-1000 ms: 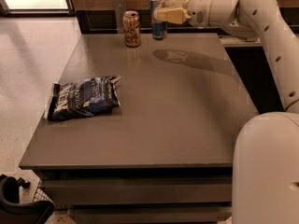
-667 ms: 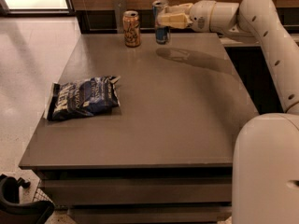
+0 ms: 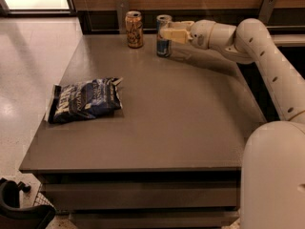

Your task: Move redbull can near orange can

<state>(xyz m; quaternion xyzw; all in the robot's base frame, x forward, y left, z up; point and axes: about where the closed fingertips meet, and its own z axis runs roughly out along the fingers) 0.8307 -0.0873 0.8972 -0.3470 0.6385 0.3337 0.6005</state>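
Observation:
The redbull can point(image 3: 163, 42) is slim, silver and blue, and stands upright at the back of the grey table point(image 3: 181, 113). The orange can point(image 3: 134, 29) stands upright a short gap to its left, near the table's back edge. My gripper point(image 3: 167, 32) reaches in from the right at the end of the white arm point(image 3: 248, 37). Its pale fingers point(image 3: 175, 33) are closed around the upper half of the redbull can. The can's base is at the table surface.
A dark blue chip bag point(image 3: 86, 104) lies flat on the table's left side. A wooden wall with a dark ledge point(image 3: 100, 20) runs behind the table. The robot's white body point(image 3: 274, 175) fills the lower right. The floor point(image 3: 28, 66) lies to the left.
My gripper has carried the redbull can down, from raised above the table to standing level close beside the orange can.

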